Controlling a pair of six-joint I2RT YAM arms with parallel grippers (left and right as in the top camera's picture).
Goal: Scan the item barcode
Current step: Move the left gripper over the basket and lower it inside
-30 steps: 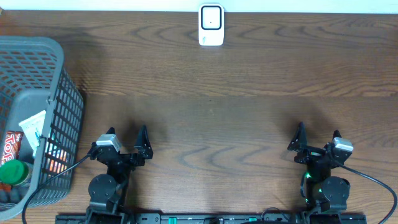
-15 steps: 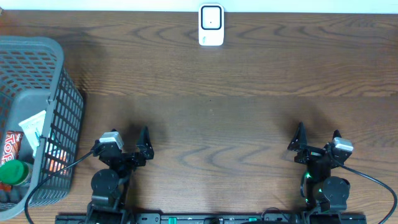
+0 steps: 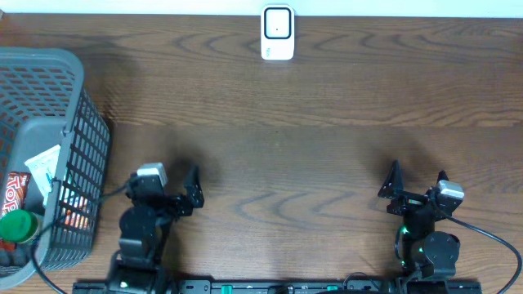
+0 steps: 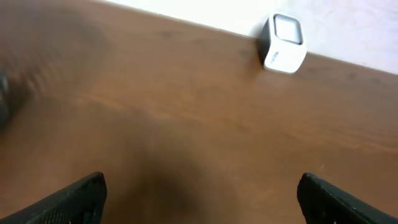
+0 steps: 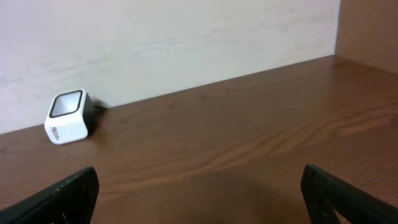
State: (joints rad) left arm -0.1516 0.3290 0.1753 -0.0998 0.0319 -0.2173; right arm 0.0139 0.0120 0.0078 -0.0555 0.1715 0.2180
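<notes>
While nothing is in hand yet, both arms sit on the robot's side of the table, well back from the scanner, which stands against the far edge. The left gripper has its jaws spread wide with only bare wood between them, and the right gripper is spread just as wide and just as empty. The goods are well off to the left of the scanner, down inside the grey basket: a red packet, a white packet and a green-capped bottle are crowded together. Which one is to be scanned, I cannot tell.

So this looks like the very start, with the pick to come. Here is the danger: the left arm is just beside the basket's mesh wall, and a finger coming in low could snag the mesh or shove the basket. With the goods packed so close, wide jaws may pinch two things or let a slick packet slip. Even after a clean lift, a barcode turned away from the scanner's window means no read.
</notes>
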